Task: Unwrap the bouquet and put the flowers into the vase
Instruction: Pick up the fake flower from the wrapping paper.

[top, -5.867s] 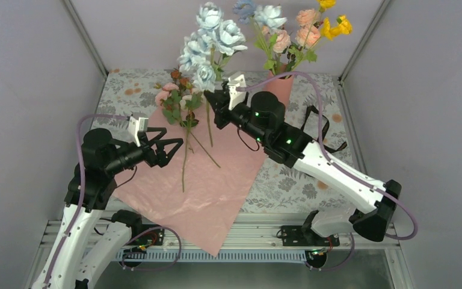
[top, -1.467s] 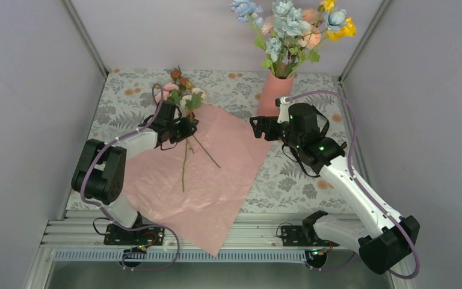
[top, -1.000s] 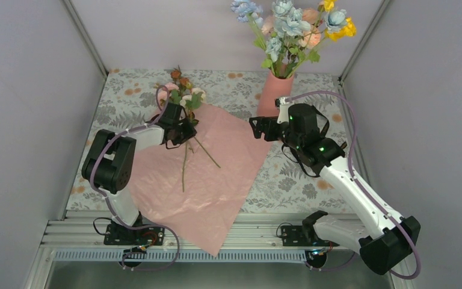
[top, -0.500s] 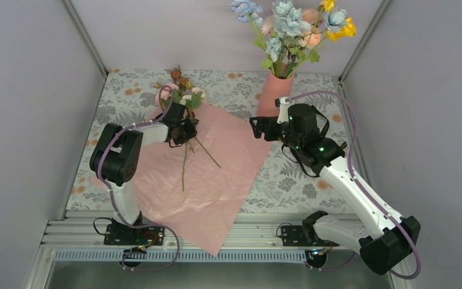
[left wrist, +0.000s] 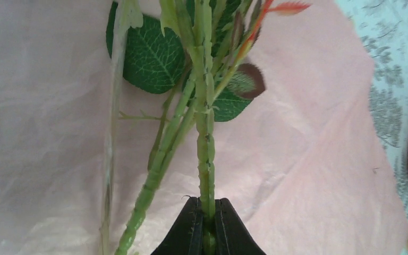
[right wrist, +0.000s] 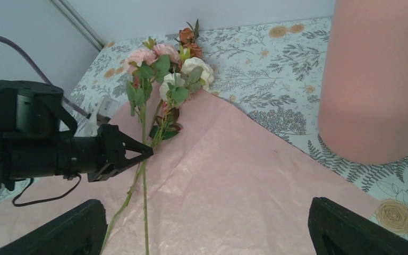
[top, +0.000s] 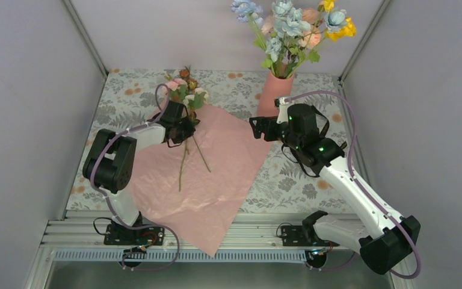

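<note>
Left claw (left wrist: 208,206): jaws pinched together on one green stem (left wrist: 206,143). The stem's end below the jaws is cut off by the wrist view's bottom edge. A second stem (left wrist: 156,159) runs just beside it, outside the jaws; cannot tell whether the two touch.

Right claw (top: 254,128): jaws spread wide, nothing between them, hovering over the sheet's right edge. Its own view shows only the fingertips, at the bottom corners.

Sheet (top: 210,180): pink, opened flat. Its near corner hangs past the table's near edge, over the rail (top: 246,238). The left arm covers part of its left side.

Both stems slant across the sheet's middle; cannot tell whether their lower ends rest on it.

Flowers (top: 184,90): pink, white and orange heads with leaves, past the sheet's far-left edge, over the cloth (top: 289,180). Resting or raised: cannot tell.

Vase (top: 275,93): upright, far, right of centre. Its base is hidden behind the right claw from above; the right wrist view cuts off its top and right side. The bunch (top: 289,27) in it (blue, peach, yellow) is cropped by the top edge.

Room: bare cloth shows right of the sheet and between flowers and vase. Walls (top: 36,90) close in left, right and far.
</note>
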`<state>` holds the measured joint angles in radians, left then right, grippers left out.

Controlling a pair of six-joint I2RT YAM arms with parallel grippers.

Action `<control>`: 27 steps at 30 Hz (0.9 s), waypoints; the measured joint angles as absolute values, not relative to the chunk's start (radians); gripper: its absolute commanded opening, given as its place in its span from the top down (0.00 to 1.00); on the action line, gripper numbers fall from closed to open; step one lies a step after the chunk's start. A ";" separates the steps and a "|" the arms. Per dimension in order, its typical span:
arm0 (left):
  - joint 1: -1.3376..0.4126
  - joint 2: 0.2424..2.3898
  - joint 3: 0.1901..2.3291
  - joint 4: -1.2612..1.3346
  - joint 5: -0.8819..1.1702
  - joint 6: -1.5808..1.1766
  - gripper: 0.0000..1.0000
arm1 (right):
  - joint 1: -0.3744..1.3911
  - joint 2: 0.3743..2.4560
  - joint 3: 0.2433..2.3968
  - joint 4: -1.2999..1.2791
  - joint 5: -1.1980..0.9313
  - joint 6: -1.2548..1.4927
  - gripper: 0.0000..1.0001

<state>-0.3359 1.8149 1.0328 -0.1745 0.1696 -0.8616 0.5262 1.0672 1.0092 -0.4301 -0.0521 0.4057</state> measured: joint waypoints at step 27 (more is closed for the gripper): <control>-0.381 1.288 0.866 -0.166 0.123 -0.728 0.98 | 0.543 1.076 1.000 -0.320 -0.253 0.469 0.07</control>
